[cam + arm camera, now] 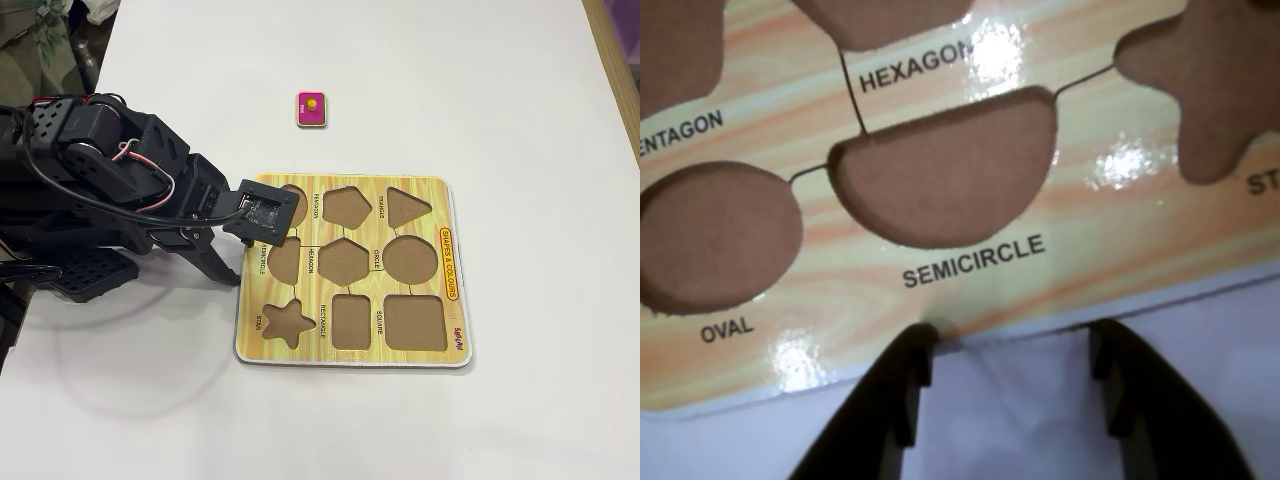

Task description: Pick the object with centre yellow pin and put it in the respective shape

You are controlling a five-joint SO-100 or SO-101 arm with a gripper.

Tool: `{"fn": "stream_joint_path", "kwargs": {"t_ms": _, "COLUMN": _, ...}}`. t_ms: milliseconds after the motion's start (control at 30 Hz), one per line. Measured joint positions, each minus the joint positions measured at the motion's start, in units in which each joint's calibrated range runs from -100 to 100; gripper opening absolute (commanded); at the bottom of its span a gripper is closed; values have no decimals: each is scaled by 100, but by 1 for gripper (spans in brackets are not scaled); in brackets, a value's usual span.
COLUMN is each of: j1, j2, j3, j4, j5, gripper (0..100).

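one pink piece [311, 109] lies on the table [480, 80], well apart from the board [450, 290]; gripper [1015, 385] part open, empty.

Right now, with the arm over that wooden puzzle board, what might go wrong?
The jaws hang open and empty at the puzzle board's edge, while the pink piece lies apart on the table, so the arm has a long reach. Its yellow knob is small, so a grip could slip. A low sweep might nudge the board.
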Motion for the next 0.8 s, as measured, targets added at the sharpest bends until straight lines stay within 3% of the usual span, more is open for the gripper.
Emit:
{"fn": "stream_joint_path", "kwargs": {"t_ms": 600, "j1": 9, "j2": 52, "j3": -63, "j4": 0, "j5": -5, "gripper": 18}}
{"fn": "stream_joint_path", "kwargs": {"t_ms": 800, "j1": -37, "j2": 1203, "j3": -872, "j4": 43, "j5": -5, "gripper": 18}}
